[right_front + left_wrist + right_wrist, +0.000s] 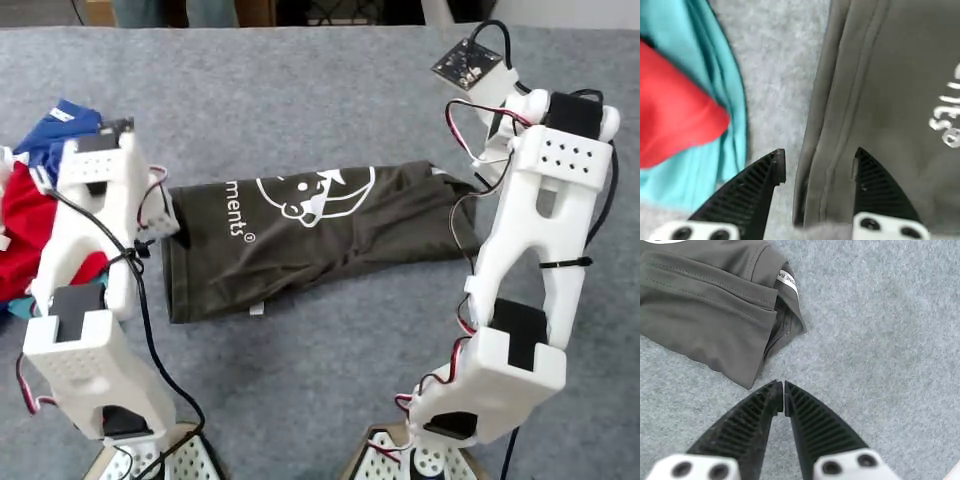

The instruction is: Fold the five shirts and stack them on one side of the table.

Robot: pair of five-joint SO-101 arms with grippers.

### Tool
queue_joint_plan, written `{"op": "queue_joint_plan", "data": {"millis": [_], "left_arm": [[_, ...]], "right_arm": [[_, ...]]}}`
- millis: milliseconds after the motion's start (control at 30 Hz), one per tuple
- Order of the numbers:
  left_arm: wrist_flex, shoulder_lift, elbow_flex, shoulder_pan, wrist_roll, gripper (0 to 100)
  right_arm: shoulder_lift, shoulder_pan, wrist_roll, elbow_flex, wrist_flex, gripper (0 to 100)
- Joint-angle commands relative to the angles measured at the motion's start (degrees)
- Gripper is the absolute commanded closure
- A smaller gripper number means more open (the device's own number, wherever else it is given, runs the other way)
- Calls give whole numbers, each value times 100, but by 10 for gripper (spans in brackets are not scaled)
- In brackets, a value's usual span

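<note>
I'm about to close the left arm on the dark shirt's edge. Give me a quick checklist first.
1. Left gripper open: ok, the jaws stand wide apart.
2. Dark shirt edge between the left jaws: ok, one jaw is over the shirt and the other over the table.
3. Teal shirt clear of the grasp: cannot tell, it lies close beside the outer jaw.
4. Right gripper ready to hold the other end: not ok, its jaws are shut and it is over bare table beside the collar.
5. Dark shirt folded into a long band: ok in the high view.
</note>
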Motion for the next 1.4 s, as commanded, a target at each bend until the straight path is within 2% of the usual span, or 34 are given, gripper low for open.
{"op": "queue_joint_plan", "data": {"millis": [0,367,567,767,867,1000,1167,1367], "left_arm": [[-519,-105,418,101,-79,761],[-1591,-53,1411,163,-35,765],[-1837,-44,1508,198,-18,874],[-1881,-44,1508,189,88,891],[-1899,-44,1499,171,123,966],[-1873,-105,1226,145,114,973],[-905,-114,136,215,-193,973],[211,-79,-1385,901,-202,973]], "right_arm": [[-295,88,53,-268,-88,984],[-321,88,53,-268,-88,984],[-330,88,53,-268,-88,984],[-338,220,53,-382,-70,984],[-338,448,44,-558,-44,984],[-338,738,35,-752,-44,984],[-338,1204,26,-1015,-35,984],[-321,2198,26,-1490,-70,984]]}}
